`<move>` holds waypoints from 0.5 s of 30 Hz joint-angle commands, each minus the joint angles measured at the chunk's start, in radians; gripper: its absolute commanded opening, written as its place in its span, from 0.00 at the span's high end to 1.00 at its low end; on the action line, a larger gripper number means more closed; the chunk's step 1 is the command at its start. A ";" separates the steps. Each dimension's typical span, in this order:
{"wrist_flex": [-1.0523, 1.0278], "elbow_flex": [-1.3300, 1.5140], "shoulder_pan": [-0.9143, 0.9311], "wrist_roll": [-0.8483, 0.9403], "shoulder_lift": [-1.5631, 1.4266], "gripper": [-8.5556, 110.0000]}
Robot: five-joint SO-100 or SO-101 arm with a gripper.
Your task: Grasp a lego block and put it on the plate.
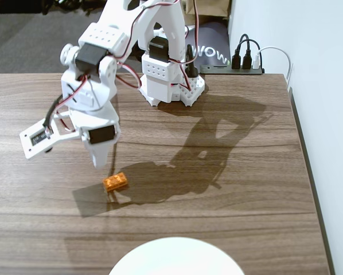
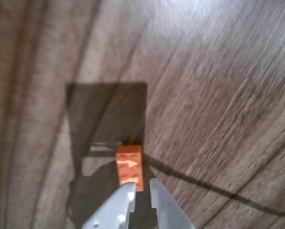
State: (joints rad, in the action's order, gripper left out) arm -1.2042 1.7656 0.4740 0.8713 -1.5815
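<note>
Fixed view, near edge of the table (image 1: 229, 195): the plate (image 1: 174, 256), white, only its upper arc in frame, sitting at the near edge a bit right of centre. Just beyond it, w/ bare wood between, the lego block (image 1: 115, 181) lies flat on the table, studs up, orange, left of centre, apart from the plate. It sits inside the arm's shadow.

Above & slightly left of the block hangs the gripper (image 1: 100, 161), tip pointing down at the table, not touching the block. Wrist view: gripper (image 2: 142, 190) fingertips nearly together w/ a thin gap, nothing between them, i.e. close to clenched & empty; lego block (image 2: 130, 167) lies just beyond the tips, long side pointing away from them.

Further back: arm base (image 1: 171, 86) near the far edge, centre. Behind the far right corner, a power strip (image 1: 246, 64) w/ plugs.
</note>
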 commanded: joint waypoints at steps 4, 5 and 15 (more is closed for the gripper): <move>0.000 -0.031 -0.009 0.000 0.002 0.91; 0.000 -0.032 -0.012 0.002 0.002 0.91; -0.057 -0.041 -0.055 0.009 -0.025 0.82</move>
State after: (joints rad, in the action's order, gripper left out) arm -1.2441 1.7656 0.4295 0.8713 -1.5754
